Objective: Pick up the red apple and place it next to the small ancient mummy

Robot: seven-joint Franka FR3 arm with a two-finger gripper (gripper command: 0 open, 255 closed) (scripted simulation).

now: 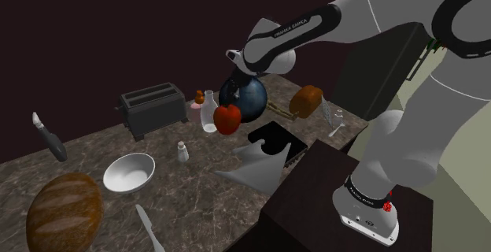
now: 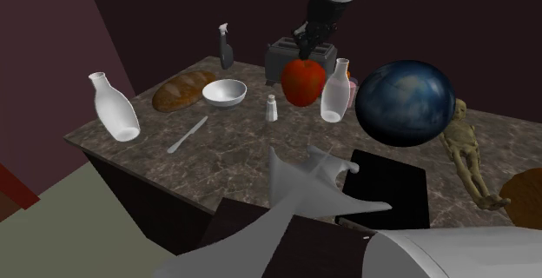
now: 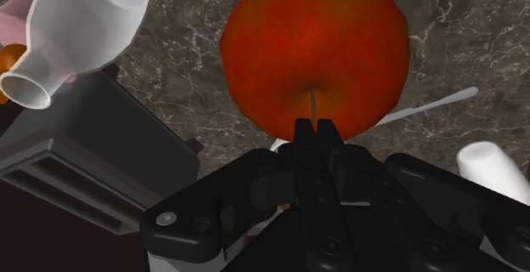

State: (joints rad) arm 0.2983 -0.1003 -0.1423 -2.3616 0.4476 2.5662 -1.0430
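Tool (image 3: 312, 130) pinches the apple (image 3: 314, 49) at its stem end, holding it clear above the worktop (image 2: 234, 155) beside the bottle (image 2: 334, 89), probably to pass over clutter toward the mummy (image 2: 469, 150).

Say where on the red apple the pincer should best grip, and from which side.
Probably across the round middle, coming down over the stem end. The apple is smooth and round with no flat faces, so its widest girth gives the surest seat. Now the pincer is shut at the stem dimple, a narrower hold.
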